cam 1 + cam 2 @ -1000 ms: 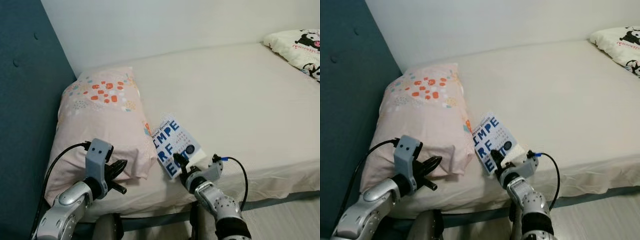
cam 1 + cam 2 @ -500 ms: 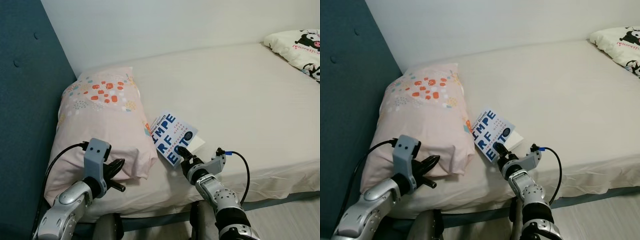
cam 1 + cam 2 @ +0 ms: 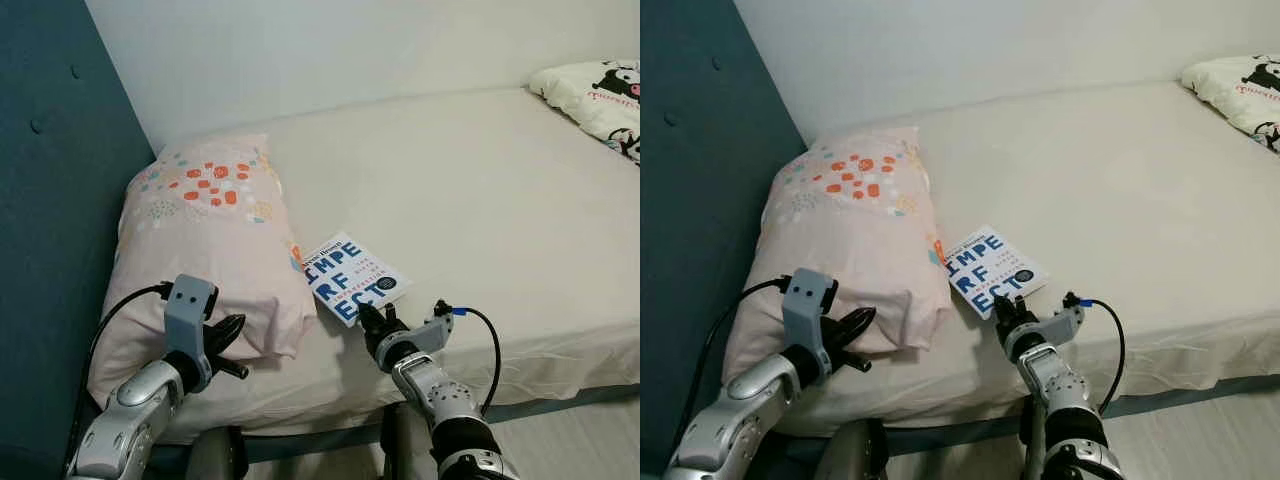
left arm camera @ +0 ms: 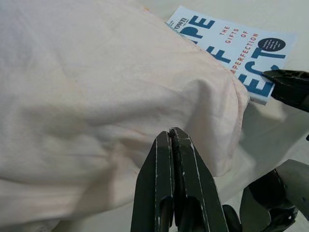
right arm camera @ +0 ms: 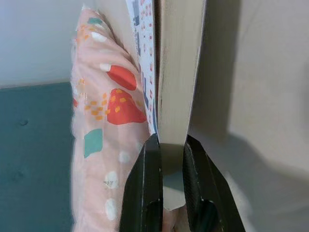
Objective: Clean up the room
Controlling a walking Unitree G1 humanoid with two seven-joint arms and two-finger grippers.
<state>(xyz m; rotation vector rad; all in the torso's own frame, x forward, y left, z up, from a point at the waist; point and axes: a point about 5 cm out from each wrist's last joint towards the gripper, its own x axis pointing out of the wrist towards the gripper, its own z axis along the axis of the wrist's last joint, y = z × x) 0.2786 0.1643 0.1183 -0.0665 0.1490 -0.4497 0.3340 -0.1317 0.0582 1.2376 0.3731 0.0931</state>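
the right gripper (image 3: 368, 318) is clamping the near edge of the blue and white paperback book (image 3: 354, 277), its fingers (image 5: 145, 186) closed on the page block. a second ago the book was tilted up off the mattress; now it is lying nearly flat on the cream bed (image 3: 480, 190), just beside the pink patterned pillow (image 3: 205, 225), still held in the gripper. the left gripper (image 4: 173, 183) is hovering pressed shut and empty by the pillow's corner
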